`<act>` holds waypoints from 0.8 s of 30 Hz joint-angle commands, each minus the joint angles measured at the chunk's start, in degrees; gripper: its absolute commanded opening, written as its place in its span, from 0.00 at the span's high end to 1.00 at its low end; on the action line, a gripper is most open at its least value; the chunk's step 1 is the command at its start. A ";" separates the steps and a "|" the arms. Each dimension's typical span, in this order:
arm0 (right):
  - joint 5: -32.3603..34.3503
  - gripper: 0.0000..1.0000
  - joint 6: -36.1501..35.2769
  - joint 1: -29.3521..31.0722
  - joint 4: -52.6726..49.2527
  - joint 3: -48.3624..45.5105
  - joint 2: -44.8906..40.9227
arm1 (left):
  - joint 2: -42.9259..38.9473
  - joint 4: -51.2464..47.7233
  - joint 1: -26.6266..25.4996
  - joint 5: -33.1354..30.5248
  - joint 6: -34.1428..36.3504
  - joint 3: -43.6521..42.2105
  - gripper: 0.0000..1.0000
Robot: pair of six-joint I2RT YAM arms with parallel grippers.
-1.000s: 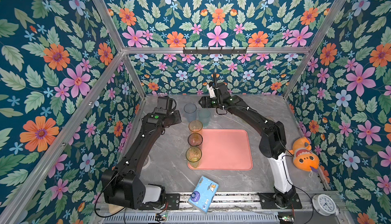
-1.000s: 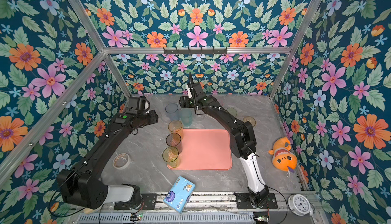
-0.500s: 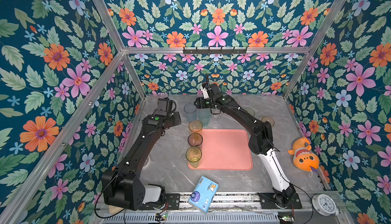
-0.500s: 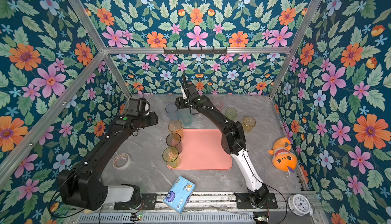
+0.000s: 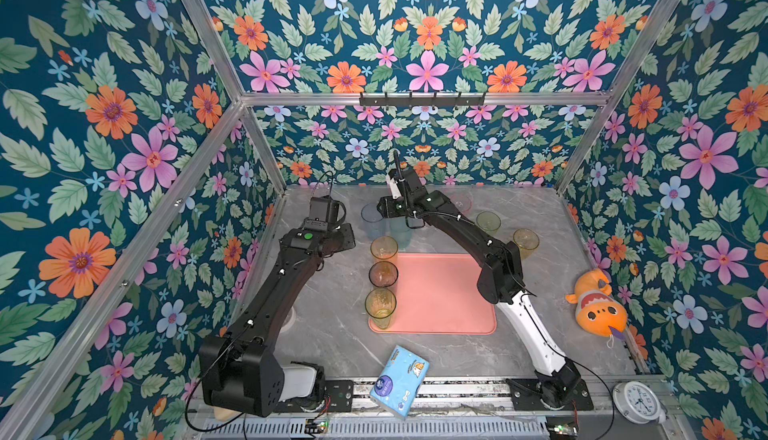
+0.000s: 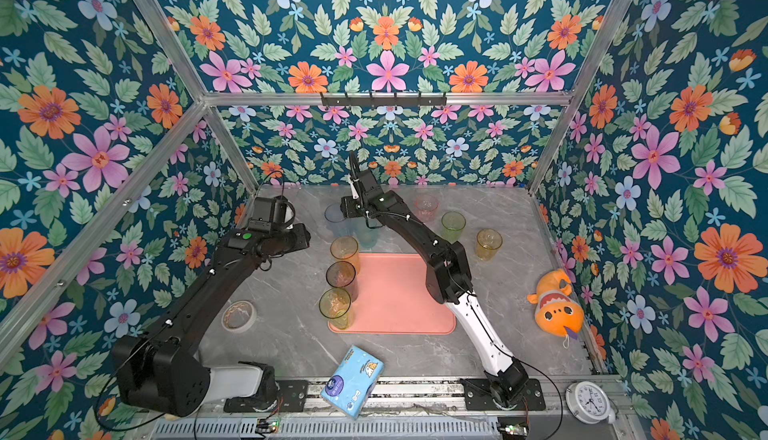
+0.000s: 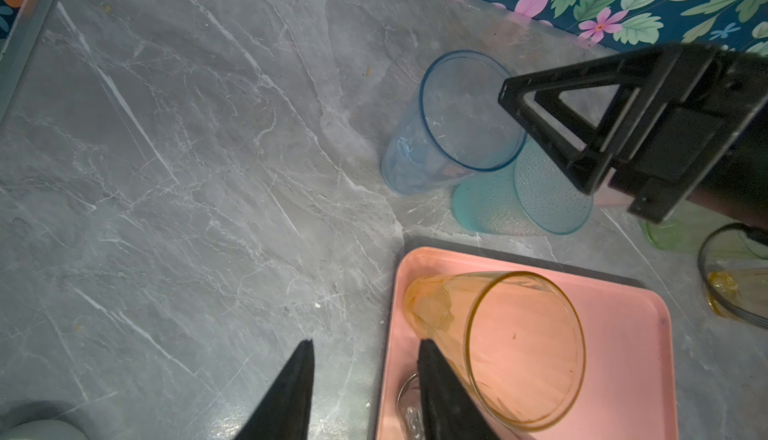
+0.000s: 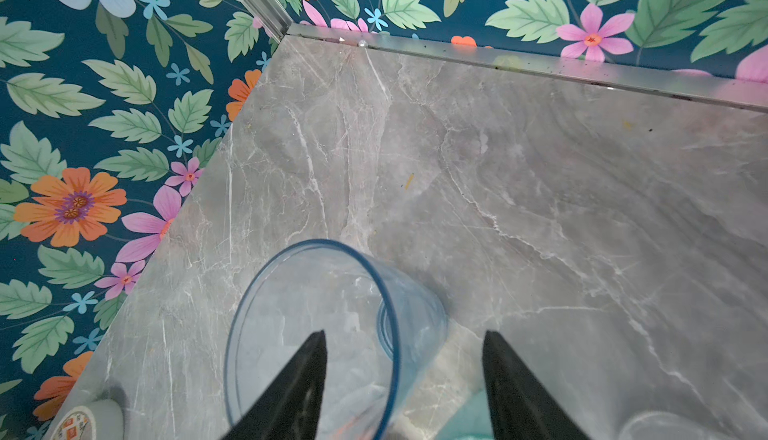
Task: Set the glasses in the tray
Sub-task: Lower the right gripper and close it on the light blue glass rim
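— What's the setting?

— A grey marbled table (image 5: pixel 328 334) boxed in by floral walls (image 5: pixel 124 126). The tray (image 5: pixel 449 292) lies in the lower middle of both top views.

— What does it hold?

— Three glasses, upright in a row along its left edge. The amber tumbler (image 5: pixel 384 246) is uppermost, the grey tumbler (image 5: pixel 383 273) is under it and the yellow-green tumbler (image 5: pixel 380 305) is lowest.

— And the other glasses?

— They stand on the table above the tray. The blue tumbler (image 7: pixel 436 155) stands with the teal tumbler (image 7: pixel 486 205) just beside it; I can't tell whether they touch. Further right stand the pink tumbler (image 6: pixel 426 208), the green tumbler (image 6: pixel 453 225) and the yellow tumbler (image 6: pixel 488 244), apart from one another.

— The hands?

— The right gripper (image 8: pixel 401 334) straddles the blue tumbler's rim. One finger is inside and one outside, with the jaws apart and not pinching the wall. The left gripper (image 7: pixel 365 342) hovers just beside the tray's corner, its jaws partway apart with nothing between them.

— Around that?

— A tissue pack (image 5: pixel 399 381) lies below the tray, a plush toy (image 5: pixel 596 307) at the right and a clock (image 5: pixel 638 402) at the lower right. A tape roll (image 6: pixel 239 315) lies at the left.
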 commanded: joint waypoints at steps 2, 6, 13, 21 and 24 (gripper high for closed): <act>0.59 0.44 -1.69 0.27 -1.60 2.22 1.21 | -0.41 0.99 0.10 -0.72 -0.27 -0.32 0.56; 0.09 0.47 -1.47 0.54 -1.79 2.44 1.85 | -0.62 1.07 0.09 -0.66 -0.36 -0.90 0.56; -0.43 0.54 -1.43 0.81 -1.36 2.51 2.46 | -1.41 1.16 0.07 -0.92 -0.53 -2.06 0.56; -0.88 0.62 -1.32 0.98 -0.70 3.04 3.32 | -2.50 1.34 0.11 -1.12 -0.78 -3.26 0.56; -0.88 0.64 -1.40 0.98 -1.06 3.74 3.76 | -2.76 1.43 0.13 -1.19 -0.88 -3.71 0.56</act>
